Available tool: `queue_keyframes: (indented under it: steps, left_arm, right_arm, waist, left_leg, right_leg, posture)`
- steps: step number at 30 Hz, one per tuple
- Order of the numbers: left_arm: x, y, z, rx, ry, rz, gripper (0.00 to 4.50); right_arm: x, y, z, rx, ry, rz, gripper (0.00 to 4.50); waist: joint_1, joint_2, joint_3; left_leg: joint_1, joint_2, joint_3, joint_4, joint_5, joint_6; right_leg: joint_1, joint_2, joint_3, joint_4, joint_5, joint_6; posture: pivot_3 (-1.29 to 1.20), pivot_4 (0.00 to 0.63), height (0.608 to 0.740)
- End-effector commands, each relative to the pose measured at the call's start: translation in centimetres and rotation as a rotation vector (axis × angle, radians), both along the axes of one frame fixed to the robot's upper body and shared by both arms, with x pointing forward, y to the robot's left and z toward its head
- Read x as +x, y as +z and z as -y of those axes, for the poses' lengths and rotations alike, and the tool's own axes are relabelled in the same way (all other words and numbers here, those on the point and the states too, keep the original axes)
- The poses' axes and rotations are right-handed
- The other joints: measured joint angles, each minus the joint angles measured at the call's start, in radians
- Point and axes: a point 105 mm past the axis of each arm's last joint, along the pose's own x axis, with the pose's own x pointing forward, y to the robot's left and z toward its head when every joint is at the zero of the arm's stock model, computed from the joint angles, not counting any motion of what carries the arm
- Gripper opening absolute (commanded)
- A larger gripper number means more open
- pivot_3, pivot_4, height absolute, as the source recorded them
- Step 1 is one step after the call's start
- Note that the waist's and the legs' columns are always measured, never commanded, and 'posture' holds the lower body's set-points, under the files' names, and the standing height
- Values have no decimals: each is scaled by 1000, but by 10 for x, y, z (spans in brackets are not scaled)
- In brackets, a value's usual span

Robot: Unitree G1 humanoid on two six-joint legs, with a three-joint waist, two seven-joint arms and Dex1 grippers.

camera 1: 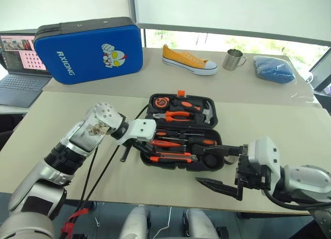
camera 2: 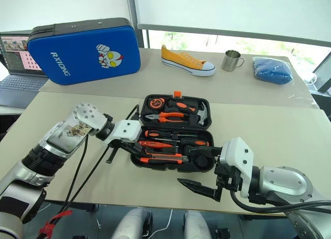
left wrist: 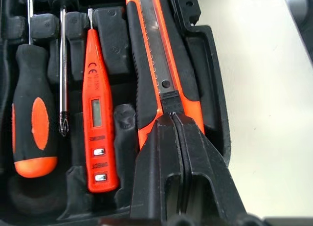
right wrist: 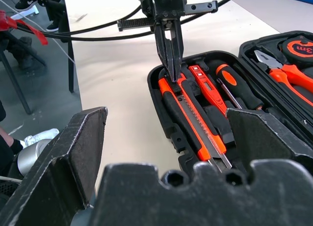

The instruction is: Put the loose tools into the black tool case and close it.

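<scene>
The black tool case (camera 1: pixel 170 167) lies open in the middle of the table. In its near half sit a black-and-orange screwdriver (left wrist: pixel 32 118), a second screwdriver's shaft (left wrist: pixel 62 74), the orange tester pen (left wrist: pixel 97 103) and the utility knife (left wrist: pixel 156 64). My left gripper (left wrist: pixel 172 119) is shut, with its tips resting on the knife's rear end at the case's left side (right wrist: pixel 171 74). My right gripper (camera 1: pixel 201 165) is open with nothing between its fingers. It hovers at the case's front right corner.
Orange-handled pliers (camera 1: pixel 178 115), a hammer and a tape measure (camera 1: pixel 161 101) sit in the case's far half. At the back are a blue cartoon zip case (camera 1: pixel 90 50), a yellow shoe (camera 1: pixel 189 59), a metal mug (camera 1: pixel 234 59), a blue cloth (camera 1: pixel 274 69) and a laptop (camera 1: pixel 18 73). Black cables (camera 1: pixel 101 172) hang over the table's front edge.
</scene>
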Motion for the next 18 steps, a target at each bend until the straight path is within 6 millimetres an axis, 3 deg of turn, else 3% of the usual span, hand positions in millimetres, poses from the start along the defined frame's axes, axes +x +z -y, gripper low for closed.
queue_keyframes:
  steps: [1, 9, 12, 18]
  left_arm:
    - [-4, -13, -4, 66, -24, 19, 61]
    - [7, -35, 1, 113, -48, 79, 61]
    - [6, -20, 6, 47, -45, 60, 61]
    - [0, 25, 22, -103, -94, 3, 61]
  right_arm:
    - [-1, 5, -1, 10, 7, 22, 4500]
    - [-1, 4, 0, 7, 14, 20, 4500]
    - [-2, 4, 0, 5, 16, 21, 4500]
    - [-4, 1, 2, -2, 10, 15, 4500]
  waist:
    - [0, 0, 0]
    - [7, 3, -2]
    - [9, 3, -2]
    - [4, 3, -2]
  left_leg:
    - [0, 0, 0, 0, 0, 0]
    - [5, 0, 0, 0, 0, 0]
    - [12, 0, 0, 0, 0, 0]
    - [7, 0, -1, 0, 0, 0]
  right_leg:
    - [0, 0, 0, 0, 0, 0]
    - [5, -1, 0, 0, 0, 0]
    - [15, -1, -1, -4, -1, 1]
    - [10, 0, -1, -3, -1, 1]
  posture:
    - [0, 150, 739]
    - [0, 150, 739]
    - [0, 150, 739]
    - [0, 150, 739]
